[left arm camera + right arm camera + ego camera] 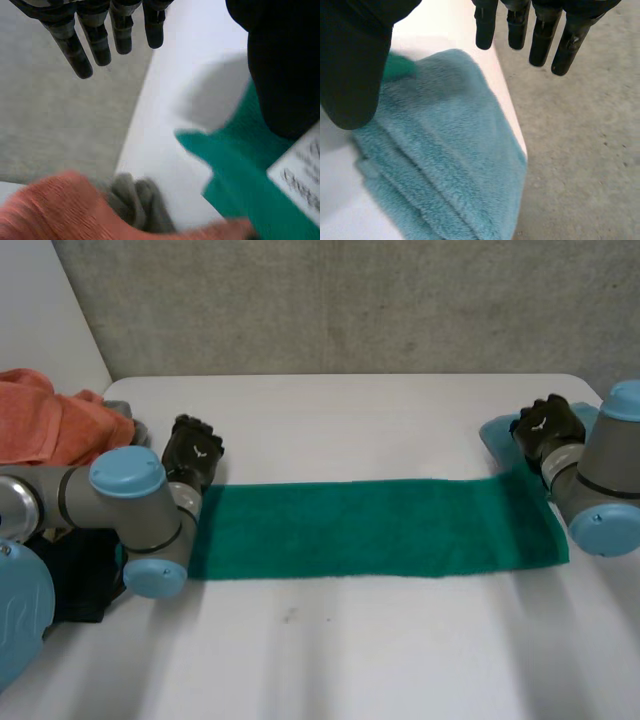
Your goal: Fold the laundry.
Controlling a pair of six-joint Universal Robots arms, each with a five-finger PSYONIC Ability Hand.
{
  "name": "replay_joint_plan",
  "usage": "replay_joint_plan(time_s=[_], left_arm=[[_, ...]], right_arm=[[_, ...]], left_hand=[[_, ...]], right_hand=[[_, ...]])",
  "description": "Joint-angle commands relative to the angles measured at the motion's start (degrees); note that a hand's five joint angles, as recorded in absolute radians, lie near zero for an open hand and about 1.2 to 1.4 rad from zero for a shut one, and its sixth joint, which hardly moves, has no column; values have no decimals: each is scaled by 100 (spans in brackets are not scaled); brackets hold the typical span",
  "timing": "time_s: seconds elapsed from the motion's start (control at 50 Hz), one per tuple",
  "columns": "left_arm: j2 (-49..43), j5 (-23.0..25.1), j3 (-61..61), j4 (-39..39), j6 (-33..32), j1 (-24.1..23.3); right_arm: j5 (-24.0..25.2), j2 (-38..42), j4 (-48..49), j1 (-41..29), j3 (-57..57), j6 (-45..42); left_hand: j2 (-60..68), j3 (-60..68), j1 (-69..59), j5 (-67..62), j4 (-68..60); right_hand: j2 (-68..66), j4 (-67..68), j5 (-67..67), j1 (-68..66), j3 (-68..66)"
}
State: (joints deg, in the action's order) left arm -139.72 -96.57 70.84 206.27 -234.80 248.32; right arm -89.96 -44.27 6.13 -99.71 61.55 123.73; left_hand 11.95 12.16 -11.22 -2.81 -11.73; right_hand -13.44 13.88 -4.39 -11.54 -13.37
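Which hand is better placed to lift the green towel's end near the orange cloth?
Likely the left hand: it is open at that end of the green towel, by the orange cloth; the right hand is at the opposite end.

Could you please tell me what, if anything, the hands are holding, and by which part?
Nothing: the left hand and the right hand are both open, each poised at a far corner of the flat green towel.

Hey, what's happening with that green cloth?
A two-armed robot is folding laundry. A green towel lies stretched in a long strip on the white table. The left hand is by its far left corner and the right hand by its far right corner, both open. Orange laundry lies at the left.
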Motion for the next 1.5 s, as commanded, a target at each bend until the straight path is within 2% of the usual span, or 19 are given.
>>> replay_joint_plan(time_s=[0.02, 0.08, 0.14, 0.18, 0.26, 0.32, 0.4, 0.58, 0.68, 0.7, 0.74, 0.92, 1.08, 1.16, 1.24, 1.3, 1.36, 1.5], left_arm=[[970, -29, 551, 159, 109, -91], [1393, -29, 931, 159, 258, -73], [1877, -29, 1388, 124, 679, -91], [2167, -3, 1783, 106, 1128, -100], [2527, 24, 2442, 10, 1953, -91], [2590, 41, 2688, -96, 2279, -91], [2599, 50, 2935, -131, 2395, -82], [2581, 41, 3024, -96, 2395, -91], [2572, 41, 3024, -96, 2395, -108], [2572, 33, 3024, -96, 2395, -117], [2572, 33, 3032, -96, 2395, -135], [2581, 33, 3050, -96, 2404, -126], [2616, 33, 3068, -140, 2404, -126], [2642, 33, 3068, -149, 2404, -117], [2695, 33, 3068, -149, 2412, -109], [2748, 33, 3068, -149, 2421, -109], [2792, 24, 3068, -149, 2421, -117], [2889, -2, 3068, -149, 2430, -117]], right_arm=[[66, -1045, -112, 48, 391, 1299], [382, -1548, -357, 75, 770, 1662], [918, -1962, -1051, 258, 1262, 1786], [1426, -2051, -1753, 600, 1840, 1813], [1745, -2139, -1801, 900, 2475, 1813], [1824, -2156, -1345, 1085, 2878, 1804], [1868, -2156, -756, 1252, 3248, 1743], [2176, -1866, -376, 1384, 3399, 1786], [2334, -1831, -332, 1384, 3407, 1813], [2369, -1822, -332, 1393, 3399, 1813], [2404, -1822, -341, 1393, 3408, 1821], [2369, -1875, -376, 1454, 3487, 1778], [2290, -2103, -473, 2174, 3469, 1576], [2299, -2516, -517, 2938, 3487, 979], [2264, -2631, -823, 3545, 3303, -161], [2264, -2745, -1061, 3520, 3153, -507], [2369, -3078, -1342, 3117, 2951, -499], [2562, -3343, -1361, 1097, 2398, -200]], left_hand=[[-195, -216, 122, 281, 173], [-195, -216, 122, 281, 173], [-195, -216, 122, 281, 173], [-195, -216, 122, 281, 173], [-195, -216, 122, 281, 173], [-195, -216, 122, 281, 173], [-195, -216, 122, 281, 173], [-173, -194, 101, 260, 151], [-173, -194, 101, 260, 151], [-173, -194, 101, 260, 151], [-173, -194, 101, 260, 151], [-173, -194, 101, 260, 151], [-173, -194, 101, 260, 151], [-190, -211, 118, 276, 168], [-190, -211, 118, 276, 168], [-190, -211, 118, 276, 168], [-190, -211, 118, 276, 168], [-190, -211, 118, 276, 168]], right_hand=[[344, -388, 439, 154, 337], [344, -388, 439, 154, 337], [344, -388, 439, 154, 337], [344, -388, 439, 154, 337], [344, -388, 439, 154, 337], [22, -65, 117, -169, 14], [-101, 58, -6, -291, -109], [-1327, 1283, -1232, -1517, -1335], [-3965, 3921, -3870, -4155, -3972], [-5136, 5092, -5041, -5326, -5144], [-6647, 6604, -6552, -6838, -6655], [-6656, 6612, -6561, -6846, -6663], [-6656, 6612, -6561, -6846, -6663], [-6656, 6612, -6561, -6846, -6663], [-6656, 6612, -6561, -6846, -6663], [-6656, 6612, -6561, -6846, -6663], [-6656, 6612, -6561, -6846, -6663], [-6656, 6612, -6561, -6846, -6663]])
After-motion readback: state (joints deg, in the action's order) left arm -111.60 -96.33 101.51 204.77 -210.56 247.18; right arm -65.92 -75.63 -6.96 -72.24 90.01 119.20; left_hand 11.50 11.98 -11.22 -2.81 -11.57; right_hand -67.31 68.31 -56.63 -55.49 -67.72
